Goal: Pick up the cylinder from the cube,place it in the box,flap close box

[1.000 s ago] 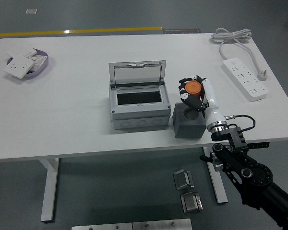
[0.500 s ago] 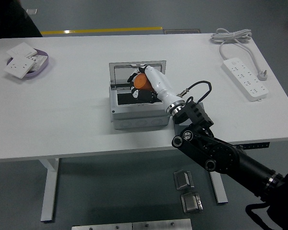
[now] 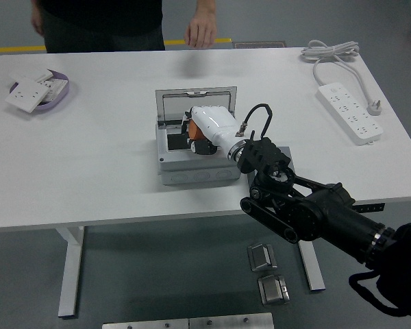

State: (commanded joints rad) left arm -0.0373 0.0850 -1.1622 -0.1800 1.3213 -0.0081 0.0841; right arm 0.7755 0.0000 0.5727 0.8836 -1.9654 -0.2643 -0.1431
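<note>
The fingers (image 3: 194, 142) of the right hand (image 3: 207, 127) are curled around the orange cylinder (image 3: 199, 145), which is held inside the dark opening of the box (image 3: 195, 164) at the center of the frame. Only a small part of the cylinder is seen beneath the white back of the hand. The box lid (image 3: 196, 105) is raised upright behind the opening. The black right arm (image 3: 308, 209) is extended from the lower right of the frame across the cube (image 3: 288, 160), of which only a gray sliver is visible just right of the box. The box rests on the white tabletop (image 3: 96, 178). 1 power strip (image 3: 351, 113) lies at the upper right, and 1 tray of white plates (image 3: 38, 91) at the upper left. A person (image 3: 103, 20) is positioned at the top edge, with 1 hand (image 3: 201, 30) hanging above the far tabletop edge.
</note>
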